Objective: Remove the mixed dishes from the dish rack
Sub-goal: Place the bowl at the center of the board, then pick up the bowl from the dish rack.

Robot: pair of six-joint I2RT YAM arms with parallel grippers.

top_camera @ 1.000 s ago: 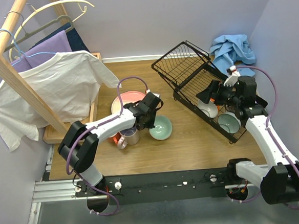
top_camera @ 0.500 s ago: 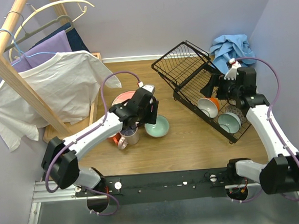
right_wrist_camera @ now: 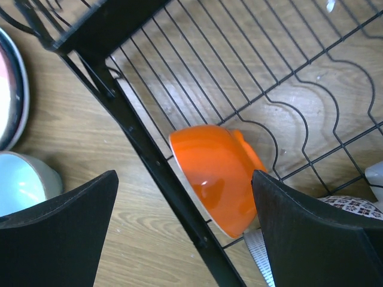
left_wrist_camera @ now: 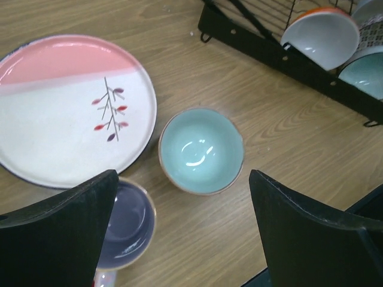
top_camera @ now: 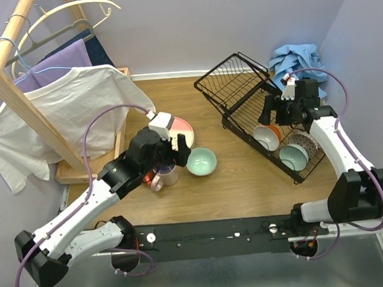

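left gripper (left_wrist_camera: 182, 179), jaws wide apart and empty, hovers over a pale-green glazed bowl (left_wrist_camera: 201, 150) on the wooden table (left_wrist_camera: 287, 137). right gripper (right_wrist_camera: 184, 179), jaws also spread, hovers above an orange ceramic bowl (right_wrist_camera: 215, 173) tilted in the black wire dish rack (right_wrist_camera: 143, 149); probably slick and breakable, best pinched at its rim.

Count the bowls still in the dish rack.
3. Orange bowl sits midway along the dish rack, pale-green bowl at its near end, patterned bowl beside that, toward the right wall. The right arm may hide more.
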